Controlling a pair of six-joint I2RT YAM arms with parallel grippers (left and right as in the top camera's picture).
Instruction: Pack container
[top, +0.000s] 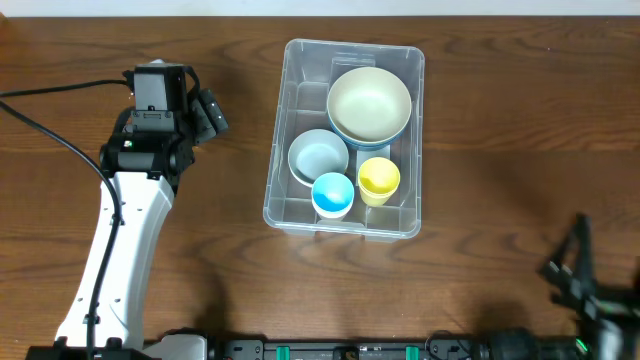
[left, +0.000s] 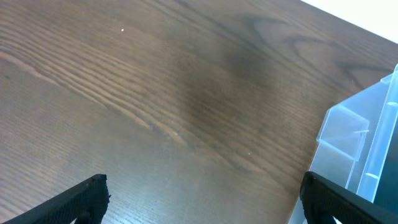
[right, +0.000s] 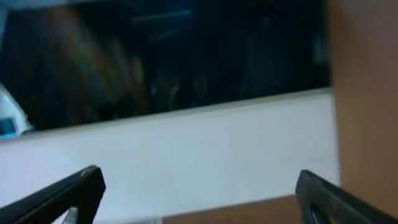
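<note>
Left gripper (top: 212, 113) hovers spread and empty beside the container (top: 300, 60); right gripper (top: 570, 260), also spread, moves high above the table's (top: 480, 120) right side, probably because dishes (top: 369, 102) look packed.

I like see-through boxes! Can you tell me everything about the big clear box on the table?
The container is a clear plastic rectangular bin with rounded corners and moulded ribs, no lid on. It sits flat on the wooden table. Inside are a big cream bowl, a smaller pale bowl, a blue cup and a yellow cup. Nothing else touches it.
</note>
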